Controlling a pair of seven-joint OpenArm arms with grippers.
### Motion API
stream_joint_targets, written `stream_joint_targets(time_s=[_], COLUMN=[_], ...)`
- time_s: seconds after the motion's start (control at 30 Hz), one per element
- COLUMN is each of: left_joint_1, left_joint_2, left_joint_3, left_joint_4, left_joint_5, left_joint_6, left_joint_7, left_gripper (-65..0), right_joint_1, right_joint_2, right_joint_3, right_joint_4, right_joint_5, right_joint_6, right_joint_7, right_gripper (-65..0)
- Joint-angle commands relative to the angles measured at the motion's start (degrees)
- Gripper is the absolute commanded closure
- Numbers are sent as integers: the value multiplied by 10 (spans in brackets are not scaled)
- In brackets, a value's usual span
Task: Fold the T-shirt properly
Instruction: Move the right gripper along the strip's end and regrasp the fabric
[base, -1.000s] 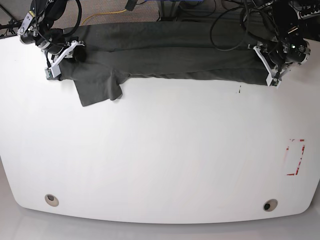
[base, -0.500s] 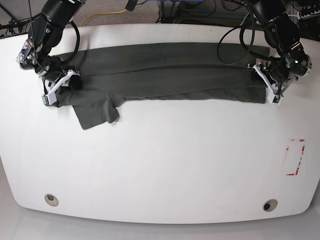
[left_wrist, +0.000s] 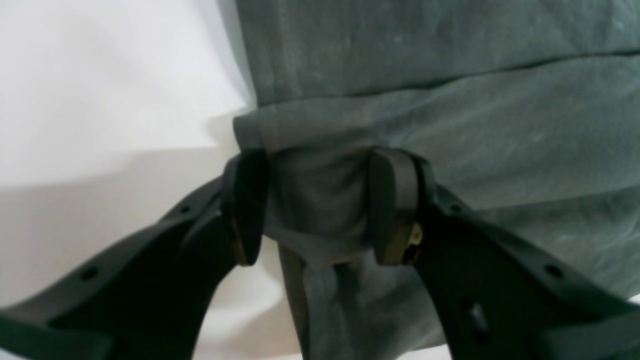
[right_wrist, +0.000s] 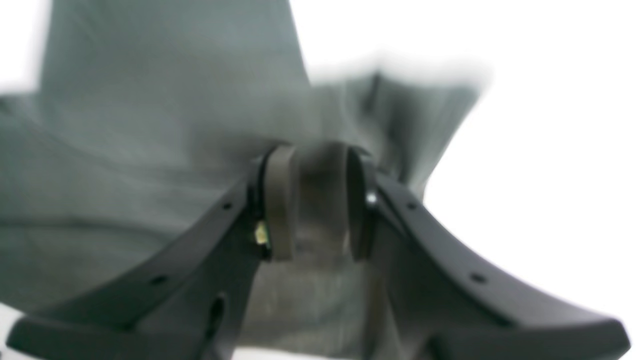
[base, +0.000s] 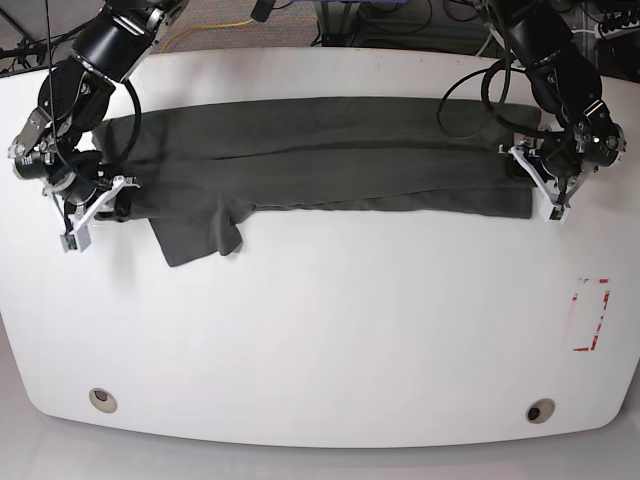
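We've got one gripper clamped on the shirt (base: 330, 150) — left (left_wrist: 320, 210) pinching a hem bunch, right (right_wrist: 312, 205) opening over blurred cloth.

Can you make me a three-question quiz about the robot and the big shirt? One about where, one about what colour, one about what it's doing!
1. Where does the T-shirt lie on the table?
A. Along the far edge, stretched between the two arms
B. Near the front edge
C. On the floor

2. What colour is the T-shirt?
A. Bright red
B. Dark grey
C. Yellow

3. What are the left gripper and the right gripper doing?
A. Both hang open above the table
B. One grips a cup
C. The left pinches a bunch of the shirt's cloth, the right is opening above it

Answers:
1. A: the base view shows it spread sideways at the back, one arm at each end.
2. B: every view shows charcoal-grey cloth.
3. C: the left wrist view shows cloth squeezed between the pads, the right one shows it blurred behind parted fingers.
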Motion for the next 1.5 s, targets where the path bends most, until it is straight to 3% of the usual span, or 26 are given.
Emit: stream_joint_targets(time_s=[0.0,0.17,0.23,0.43,0.63,0.77,0.87,1.1,1.23,1.37,1.47], left_joint_1=[-6,-6,-6,-5,-4,-2,-2,-1,-1,-1,-1], left_joint_2=[-5,-5,-5,-5,-5,-6,-6,-6,-6,-6,-6], left_joint_3=[1,1,1,1,1,0,0,-1,-1,-1,-1], left_joint_4=[2,2,2,2,2,2,2,2,2,2,2], left_joint_5=[5,5,5,5,5,5,5,5,5,5,5], left_joint_6=[1,1,1,1,1,1,1,1,1,1,1], left_joint_7=[9,9,9,9,9,9,9,9,9,9,9], left_gripper=[-306,-306,-306,-306,-306,-306,-306,-306,-306,-306,-306], right_joint_1=[23,73,99,153,181,191,190,183,181,181,181], right_joint_2=[9,2,4,36,62,74,73,50,45,38,39], right_joint_3=[0,-3,-4,-67,-152,-190,-211,-216,-216,-215,-215], right_joint_4=[20,-30,-78,-229,-360,-418,-433,-431,-414,-401,-379], right_joint_5=[6,2,1,2,3,3,5,5,3,4,4], right_joint_6=[1,1,1,1,1,1,1,1,1,1,1], right_joint_7=[-7,-7,-3,86,205,251,268,245,246,246,243], right_gripper=[-181,-354,-385,-333,-333,-331,-330,-323,-239,-27,0])
